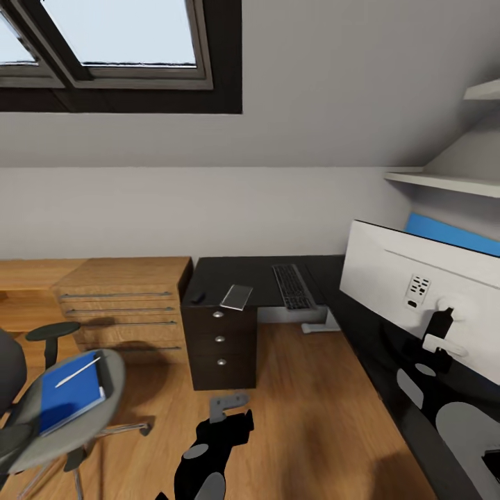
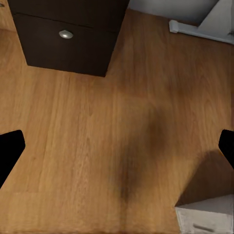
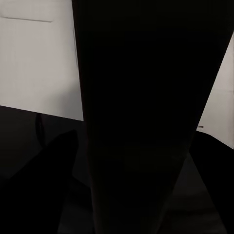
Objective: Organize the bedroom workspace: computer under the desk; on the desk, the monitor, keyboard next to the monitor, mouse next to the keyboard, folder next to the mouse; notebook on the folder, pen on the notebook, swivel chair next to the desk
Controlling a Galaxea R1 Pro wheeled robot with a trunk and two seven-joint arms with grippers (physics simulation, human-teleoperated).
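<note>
On the grey swivel chair (image 1: 42, 417) seat at my left lies the bright blue folder (image 1: 66, 397), the thin white pen (image 1: 78, 371) atop it. Setting the monitor on the glossy black desk (image 1: 229, 274) seems next. My left gripper (image 2: 117, 151) hangs open above wood floor; my right gripper's state I cannot tell.

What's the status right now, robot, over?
Left gripper open over bare floor. Right gripper: cannot tell. Folder with pen on swivel chair; notebook, keyboard on desk. Path clear.
</note>
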